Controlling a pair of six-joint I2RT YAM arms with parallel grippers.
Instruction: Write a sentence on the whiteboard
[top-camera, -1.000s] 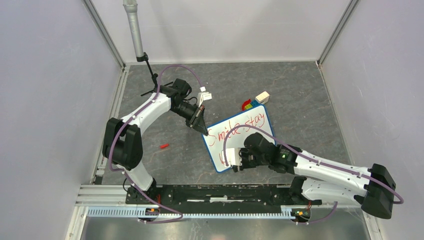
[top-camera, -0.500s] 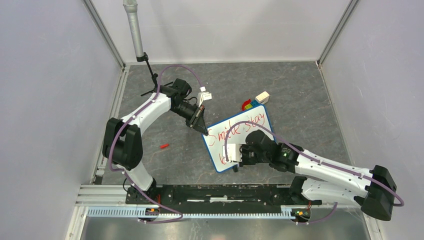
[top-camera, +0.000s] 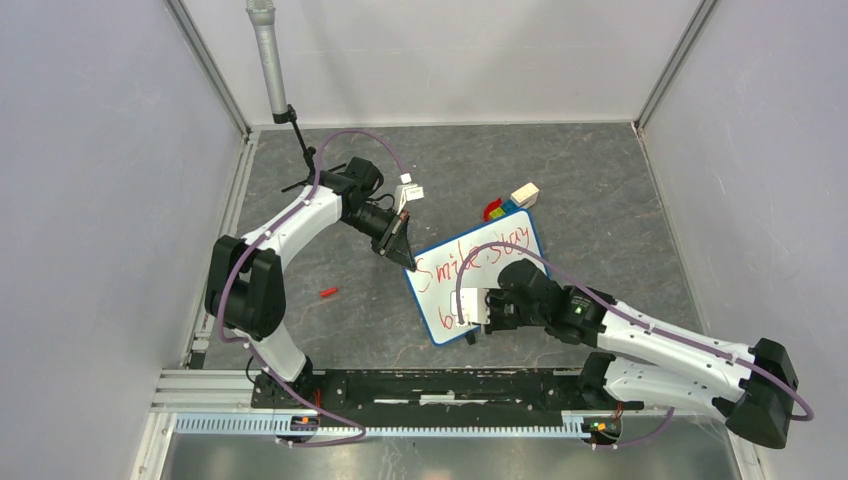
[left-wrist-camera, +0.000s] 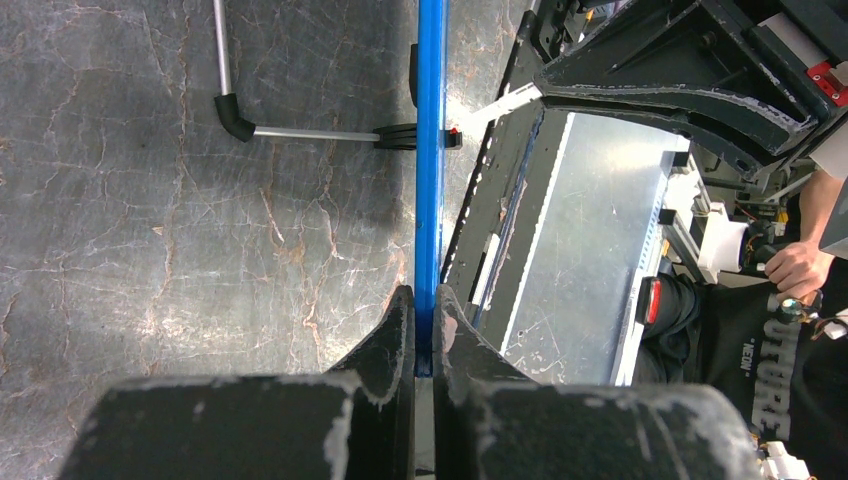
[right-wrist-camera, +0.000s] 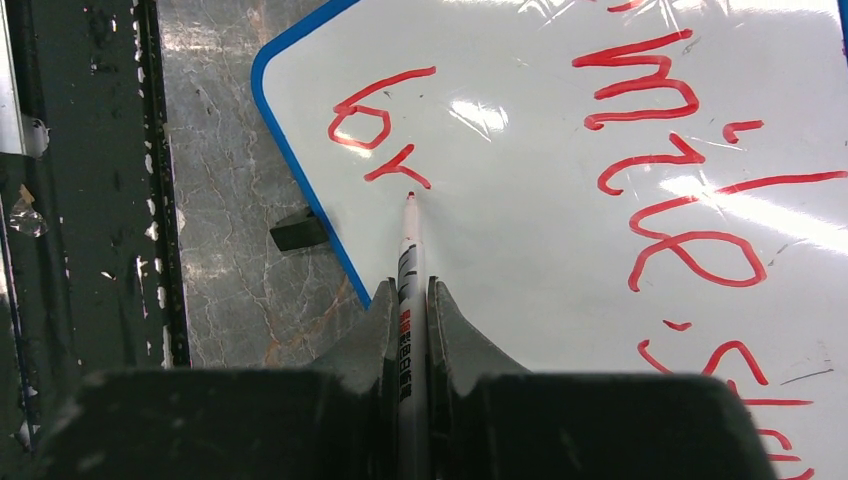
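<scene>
Blue-rimmed whiteboard (top-camera: 470, 277) lengthwise far-right | left gripper (left-wrist-camera: 424, 305) pinches it — right gripper (right-wrist-camera: 408, 300) clamps marker (right-wrist-camera: 408, 240)

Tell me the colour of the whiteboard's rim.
Blue; the whiteboard rim shows best in the right wrist view.

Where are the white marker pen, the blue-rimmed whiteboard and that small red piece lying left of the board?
White marker pen with red tip (right-wrist-camera: 409, 255): right wrist view, on its barrel.
Blue-rimmed white whiteboard (right-wrist-camera: 302, 165): right wrist view, on its blue rim.
Small red piece (top-camera: 327, 293): top view, on its middle.
</scene>
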